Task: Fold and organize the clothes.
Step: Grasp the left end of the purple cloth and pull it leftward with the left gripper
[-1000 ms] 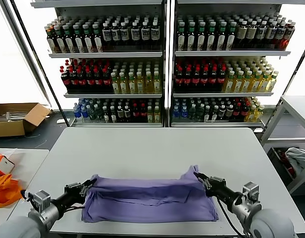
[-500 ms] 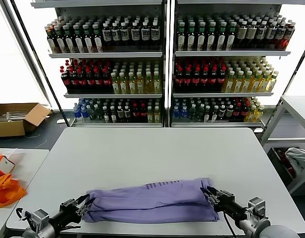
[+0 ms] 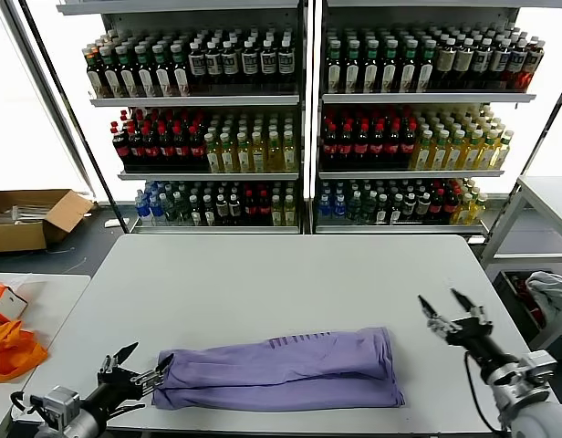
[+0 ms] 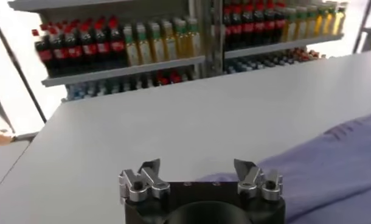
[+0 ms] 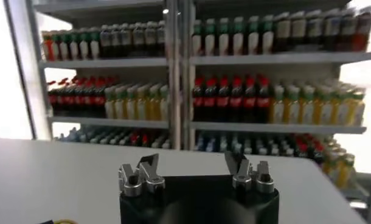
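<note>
Lavender T-shirt (image 3: 281,370) lies folded into a long flat band across the near part of the grey tabletop (image 3: 281,274), parallel to the front edge. A strip of dark purple print shows along its upper layer. Far edge is rounded where the fabric doubles over; near edge shows stacked layers, slightly uneven toward the robot's right corner.

Left pincer (image 3: 135,365): fingers spread wide, nothing between them, low over the tabletop, with its inner fingertip touching or nearly touching the shirt's left end. In the left wrist view (image 4: 199,176) the purple fabric sits right against the inner finger; cannot tell whether it touches.

Right pincer (image 3: 452,310): fingers spread, empty, raised clear of the tabletop and well apart from the shirt's right end. Its wrist view (image 5: 191,170) faces the drink shelves, no cloth in sight.

Judgement: lengthwise fold looks done; a crosswise fold probably remains.

Risks:
- Left finger so near the hem may snag thin fabric on withdrawal and drag the band askew or peel the top layer open.
- Regrasping may pinch only the upper layer, since the stacked edges are thin and offset; the fold would then separate on lifting.
- Soft fabric may slump and skew the next fold.
</note>
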### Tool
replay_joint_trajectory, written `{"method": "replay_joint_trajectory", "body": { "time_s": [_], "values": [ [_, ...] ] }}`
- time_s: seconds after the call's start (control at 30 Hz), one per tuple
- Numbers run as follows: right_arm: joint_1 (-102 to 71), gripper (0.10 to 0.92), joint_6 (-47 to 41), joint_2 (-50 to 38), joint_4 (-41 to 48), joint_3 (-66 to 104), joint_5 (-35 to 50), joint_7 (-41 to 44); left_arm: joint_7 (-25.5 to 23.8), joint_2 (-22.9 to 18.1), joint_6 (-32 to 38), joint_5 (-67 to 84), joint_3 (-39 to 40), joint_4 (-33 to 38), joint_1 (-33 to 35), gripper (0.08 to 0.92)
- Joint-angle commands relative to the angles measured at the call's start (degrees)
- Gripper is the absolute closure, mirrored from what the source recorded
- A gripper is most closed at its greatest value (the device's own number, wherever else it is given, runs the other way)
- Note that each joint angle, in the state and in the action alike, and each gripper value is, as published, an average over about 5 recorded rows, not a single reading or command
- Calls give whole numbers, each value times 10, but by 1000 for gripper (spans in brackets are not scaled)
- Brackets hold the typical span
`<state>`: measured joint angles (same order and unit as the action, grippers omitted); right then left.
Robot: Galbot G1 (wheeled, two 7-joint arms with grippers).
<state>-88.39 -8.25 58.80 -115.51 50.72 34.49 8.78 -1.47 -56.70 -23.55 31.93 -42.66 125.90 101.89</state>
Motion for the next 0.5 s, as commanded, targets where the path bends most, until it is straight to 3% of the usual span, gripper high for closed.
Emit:
{"method": "replay_joint_trajectory", "body": {
  "time_s": [0.03,0.5],
  "values": [
    [-4,209,85,2,46,71,15,-16,75,-115,-9,5,41,12,1,187],
    [-4,203,63,6,13,60,67,-27,95,-152,-24,-45,88,-19,-9,202]
  ]
}}
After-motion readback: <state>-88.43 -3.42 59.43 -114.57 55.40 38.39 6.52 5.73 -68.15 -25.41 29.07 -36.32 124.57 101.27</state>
